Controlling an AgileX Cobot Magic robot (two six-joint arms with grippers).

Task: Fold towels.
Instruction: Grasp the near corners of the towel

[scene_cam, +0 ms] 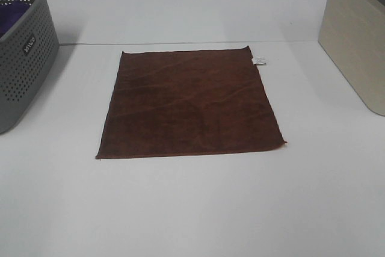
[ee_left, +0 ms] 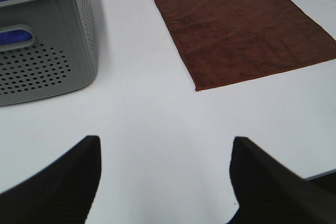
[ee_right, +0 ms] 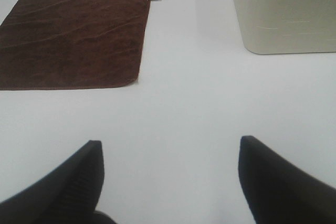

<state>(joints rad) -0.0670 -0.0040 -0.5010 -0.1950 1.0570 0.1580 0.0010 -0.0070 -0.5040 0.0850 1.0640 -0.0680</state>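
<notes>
**Fig. Towel laid out for folding: high view and both wrist views.** A white tabletop (scene_cam: 192, 209) is shown. The towel (scene_cam: 189, 105), a dark reddish-brown terry cloth, is laid flat and fully opened near the middle of it. It is flanked by a grey perforated basket (scene_cam: 24, 70) on the left and a beige container (scene_cam: 355, 46) on the right, and is kept well apart from both. Nothing is rested on it.

The cloth is judged to be light, soft and limp. No shape is expected to be kept once an edge is lifted, and the pile is likely to drag a little on the smooth surface rather than slide freely. No fragility is assumed. Hold is best taken at two corners of one side, one per claw, where the hem can be pinched thinly against the tabletop. The cloth would only be bunched by a grip in the middle.

The outline is close to square, so no long axis can be named with confidence. The edges are set roughly parallel to the tabletop's front, with a slight skew. Faint creases are seen running across the cloth.

The left claw (ee_left: 165, 145) and the right claw (ee_right: 170, 142) are each shown spread wide, with nothing held, above bare tabletop short of the near corners. The small white tag (scene_cam: 259, 60) is borne on the right edge beside the far corner and is pointed outward to the right.
</notes>
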